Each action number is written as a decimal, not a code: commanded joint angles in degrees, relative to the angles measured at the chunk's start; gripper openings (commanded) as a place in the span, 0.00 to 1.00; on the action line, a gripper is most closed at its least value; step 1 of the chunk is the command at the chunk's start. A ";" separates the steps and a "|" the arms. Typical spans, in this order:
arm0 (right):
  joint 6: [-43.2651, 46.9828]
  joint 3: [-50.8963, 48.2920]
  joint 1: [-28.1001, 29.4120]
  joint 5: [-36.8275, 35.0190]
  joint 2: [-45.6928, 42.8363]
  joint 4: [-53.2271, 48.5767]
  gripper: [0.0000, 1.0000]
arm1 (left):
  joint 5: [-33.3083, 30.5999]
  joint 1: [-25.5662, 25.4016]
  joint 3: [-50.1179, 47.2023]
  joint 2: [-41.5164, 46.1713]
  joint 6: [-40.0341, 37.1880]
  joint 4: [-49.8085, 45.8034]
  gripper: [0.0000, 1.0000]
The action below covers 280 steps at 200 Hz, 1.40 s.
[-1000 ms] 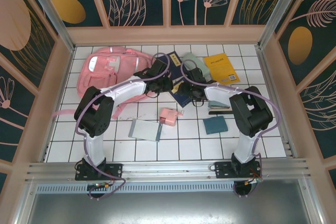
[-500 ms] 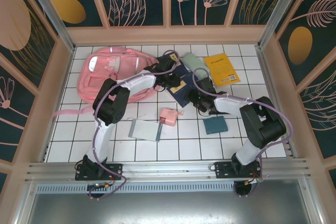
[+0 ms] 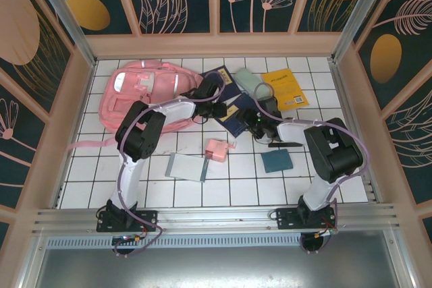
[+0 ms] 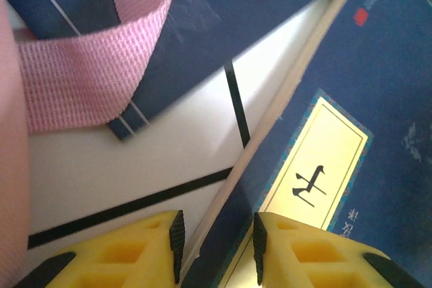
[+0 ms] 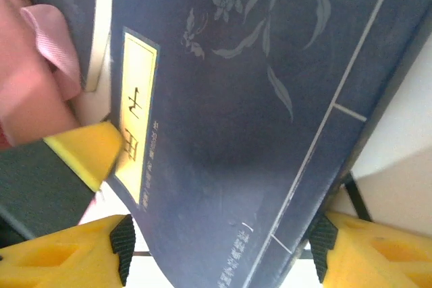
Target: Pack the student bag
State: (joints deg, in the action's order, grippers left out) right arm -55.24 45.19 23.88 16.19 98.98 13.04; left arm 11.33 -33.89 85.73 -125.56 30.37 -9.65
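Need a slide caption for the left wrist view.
Left gripper fingers straddling the edge of a navy book, pink backpack strap beside it.

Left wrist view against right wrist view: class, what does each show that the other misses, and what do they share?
Left wrist alone: the small red mark on the dark blue book's cover. Right wrist alone: most of the pale floral print on the cover and the left end effector's yellow fingertip at the book's edge. Both: the dark blue book with its yellow title label, the pink strap by a second dark blue book, and black grout lines on the white table.

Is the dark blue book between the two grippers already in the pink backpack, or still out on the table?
Out. The dark blue book lies on the white tiles right of the pink backpack, its edge between the left gripper's fingers.
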 commanded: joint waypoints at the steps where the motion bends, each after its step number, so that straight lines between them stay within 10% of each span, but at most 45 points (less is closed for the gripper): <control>1: -4.06 -1.88 0.36 7.85 2.67 17.04 0.69 | 8.28 -0.90 -4.39 0.46 3.84 -2.57 0.34; 54: -6.44 -5.34 -0.32 8.58 -1.44 26.00 0.56 | 9.48 -0.83 -4.01 1.51 3.97 -3.21 0.34; 108: 0.81 -2.49 -0.82 0.03 -6.47 7.38 0.00 | 3.49 -0.56 0.15 6.72 2.99 -8.53 0.36; 174: 4.87 -3.79 0.85 -1.35 -15.27 1.09 0.00 | -16.14 3.14 5.52 14.88 -1.78 -18.65 0.40; 280: 10.76 -1.55 3.90 -1.97 -20.47 -4.38 0.00 | -37.41 4.36 10.71 3.39 -12.08 -26.67 0.45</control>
State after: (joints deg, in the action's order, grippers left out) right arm -46.65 41.21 27.16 14.57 80.51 8.29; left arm -20.27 -29.36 94.96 -120.01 20.97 -32.53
